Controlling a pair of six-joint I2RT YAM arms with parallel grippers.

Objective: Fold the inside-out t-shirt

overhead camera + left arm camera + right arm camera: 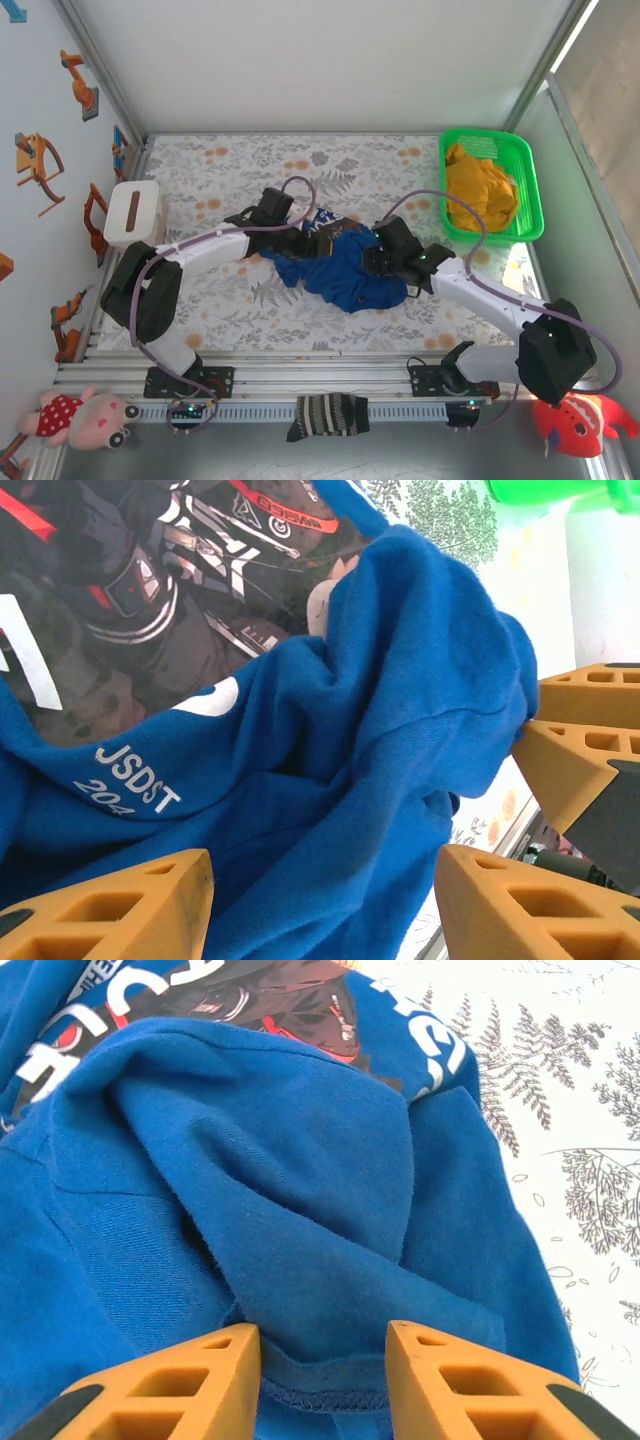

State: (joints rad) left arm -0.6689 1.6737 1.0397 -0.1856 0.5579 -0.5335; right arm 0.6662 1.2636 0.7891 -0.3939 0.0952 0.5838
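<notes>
Left pincer [325, 865] — gapes wide over the bunched inside-out t-shirt [400, 680]. Right pincer [323, 1335] — straddles a blue fold, narrower; clamped or not, cannot tell.

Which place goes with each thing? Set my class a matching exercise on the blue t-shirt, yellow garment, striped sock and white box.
Things:
1 blue t-shirt
2 yellow garment
3 striped sock
4 white box

Places:
A in the green basket
B at the table's left edge
C crumpled mid-table
D on the near metal rail

Pairs: 1-C, 2-A, 3-D, 4-B
</notes>
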